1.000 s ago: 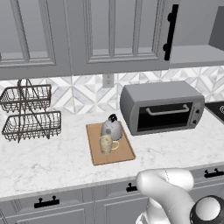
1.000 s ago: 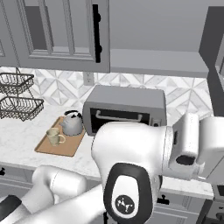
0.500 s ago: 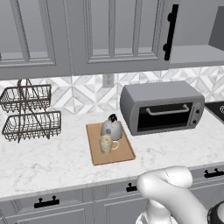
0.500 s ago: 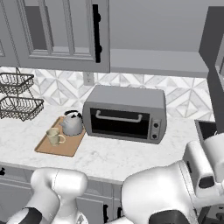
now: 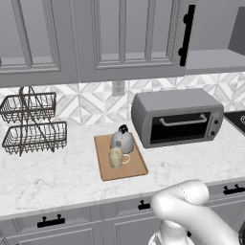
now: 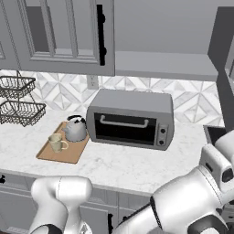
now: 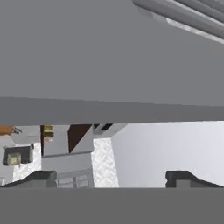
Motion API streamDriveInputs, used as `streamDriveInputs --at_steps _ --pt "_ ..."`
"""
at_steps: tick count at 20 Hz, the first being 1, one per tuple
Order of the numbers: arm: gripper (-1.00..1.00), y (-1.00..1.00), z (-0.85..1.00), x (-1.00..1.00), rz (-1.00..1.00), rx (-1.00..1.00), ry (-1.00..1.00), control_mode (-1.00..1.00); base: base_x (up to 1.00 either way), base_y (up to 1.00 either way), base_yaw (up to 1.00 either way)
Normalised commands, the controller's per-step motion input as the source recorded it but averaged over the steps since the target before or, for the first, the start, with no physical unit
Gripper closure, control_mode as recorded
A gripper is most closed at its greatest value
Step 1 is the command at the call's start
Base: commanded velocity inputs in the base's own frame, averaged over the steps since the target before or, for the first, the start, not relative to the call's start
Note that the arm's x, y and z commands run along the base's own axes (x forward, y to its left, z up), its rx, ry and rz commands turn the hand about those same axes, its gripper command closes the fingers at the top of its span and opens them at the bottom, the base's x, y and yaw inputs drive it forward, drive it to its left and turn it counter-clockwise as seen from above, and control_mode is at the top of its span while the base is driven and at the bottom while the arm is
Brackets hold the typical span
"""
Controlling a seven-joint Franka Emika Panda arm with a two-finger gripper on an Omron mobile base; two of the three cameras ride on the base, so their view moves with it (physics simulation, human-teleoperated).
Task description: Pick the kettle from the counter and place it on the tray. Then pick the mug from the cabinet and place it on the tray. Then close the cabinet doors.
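Note:
The silver-grey kettle (image 5: 122,140) (image 6: 75,129) and the beige mug (image 5: 116,158) (image 6: 55,142) both stand on the wooden tray (image 5: 131,168) (image 6: 71,154) on the marble counter (image 5: 57,177) (image 6: 123,167). The cabinet (image 5: 215,60) (image 6: 164,64) above the toaster oven is open. Its left door (image 5: 139,38) (image 6: 68,36) is shut flat, and its right door (image 6: 224,59) stands swung out. My gripper (image 7: 111,179) is open, its fingertips (image 7: 41,177) wide apart with nothing between them. It faces a broad grey panel close in front. My arm is low at the right in the right base view.
A large grey toaster oven (image 5: 177,117) (image 6: 130,119) sits to the right of the tray. Two-tier dark wire baskets (image 5: 33,127) (image 6: 18,107) stand at the left by the wall. Grey drawers with black handles (image 5: 50,221) run under the counter.
My arm has swung down and to the right, out of the middle of the right base view, so the toaster oven now shows whole. Kettle, mug and tray have not moved.

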Motion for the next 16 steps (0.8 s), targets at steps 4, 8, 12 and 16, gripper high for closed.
streamDriveInputs --at_steps 4,8,12,16 --pt "-1.0 -0.01 0.17 0.14 0.19 0.22 0.02 -1.0 0.0 0.0 0.0" --pt "-1.0 -0.04 0.14 0.1 0.2 0.2 0.05 -1.0 0.0 0.0 0.0" --pt "-1.0 -0.06 0.04 0.02 0.23 0.08 0.12 -1.0 0.0 0.0 0.0" --pt "-1.0 -0.07 0.01 0.02 0.23 0.0 0.18 -1.0 0.0 0.0 0.0"
